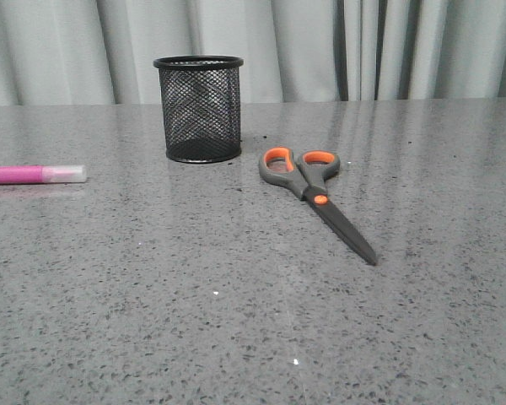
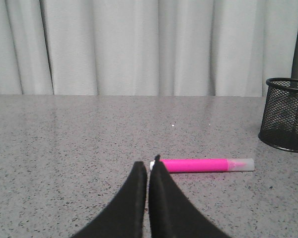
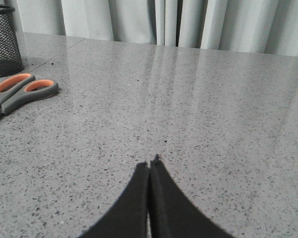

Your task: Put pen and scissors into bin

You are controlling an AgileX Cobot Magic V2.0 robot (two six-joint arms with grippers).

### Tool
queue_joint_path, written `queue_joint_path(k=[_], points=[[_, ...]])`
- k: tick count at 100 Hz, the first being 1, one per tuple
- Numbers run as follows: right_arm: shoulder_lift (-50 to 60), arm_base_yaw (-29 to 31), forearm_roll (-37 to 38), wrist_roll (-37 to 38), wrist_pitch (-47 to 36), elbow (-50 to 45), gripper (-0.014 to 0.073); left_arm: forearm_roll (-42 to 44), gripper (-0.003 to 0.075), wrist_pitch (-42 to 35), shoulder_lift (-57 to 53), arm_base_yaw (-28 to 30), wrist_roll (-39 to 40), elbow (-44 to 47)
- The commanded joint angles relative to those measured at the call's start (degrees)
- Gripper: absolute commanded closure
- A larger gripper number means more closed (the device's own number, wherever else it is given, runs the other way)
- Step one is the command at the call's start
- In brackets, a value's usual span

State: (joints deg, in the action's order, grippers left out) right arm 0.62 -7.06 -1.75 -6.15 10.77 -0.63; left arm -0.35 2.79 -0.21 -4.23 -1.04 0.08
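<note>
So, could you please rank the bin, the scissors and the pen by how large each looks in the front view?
1. Bin: largest, though it stands farthest back.
2. Scissors: longer than the bin is tall, but slimmer.
3. Pen: smallest as seen, but the frame's left edge cuts it off, so its full length is unsure.

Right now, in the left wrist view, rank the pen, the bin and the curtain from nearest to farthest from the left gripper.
1. The pen: lying flat on the table just past the left gripper, its pink end by the fingertips.
2. The bin: upright, farther back, beyond the pen's capped end.
3. The curtain: farthest, behind the table's far edge.
</note>
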Motion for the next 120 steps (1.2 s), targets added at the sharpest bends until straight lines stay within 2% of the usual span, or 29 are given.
queue_joint_path(k=[1, 95, 109, 120], points=[[1.10, 0.39, 0.68, -0.04, -4.90, -0.75, 0.0662, -0.42, 0.0739, -4.02, -1.84, -0.11, 0.31, 2.53], [1.10, 0.39, 0.86, -0.16, -5.79, -0.75, 0.0662, -0.42, 0.0739, -4.02, -1.84, -0.11, 0.31, 2.53], [1.10, 0.39, -2.77, -0.16, -6.12, -0.75, 0.0662, -2.44, 0.0739, -4.50, -1.84, -0.11, 0.31, 2.53], [1.10, 0.39, -9.45, -0.16, -6.65, -0.75, 0.0662, -6.89, 0.0739, -4.62, -1.84, -0.11, 0.31, 2.53]])
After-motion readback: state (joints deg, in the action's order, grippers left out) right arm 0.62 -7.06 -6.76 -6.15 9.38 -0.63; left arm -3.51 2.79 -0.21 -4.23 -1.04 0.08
